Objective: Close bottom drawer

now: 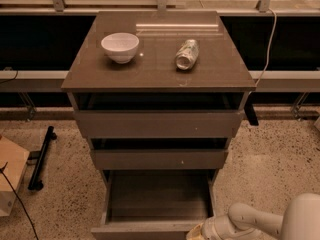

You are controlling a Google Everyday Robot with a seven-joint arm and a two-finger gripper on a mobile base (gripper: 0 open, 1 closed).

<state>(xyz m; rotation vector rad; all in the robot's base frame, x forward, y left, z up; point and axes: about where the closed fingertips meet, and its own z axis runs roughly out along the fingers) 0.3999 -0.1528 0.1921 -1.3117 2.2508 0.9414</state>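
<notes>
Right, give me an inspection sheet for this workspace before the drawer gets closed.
Surface: cabinet top, brown and glossy.
Job's things: bottom drawer pulled well out of the cabinet.
Clutter: white bowl upright; can lying on its side; both on the top.
Grippers: gripper low, at the drawer front's right end.
Cables: white cable hanging right of the cabinet; black cable across the floor, left.
Surroundings: speckled floor; cardboard box at left.
</notes>
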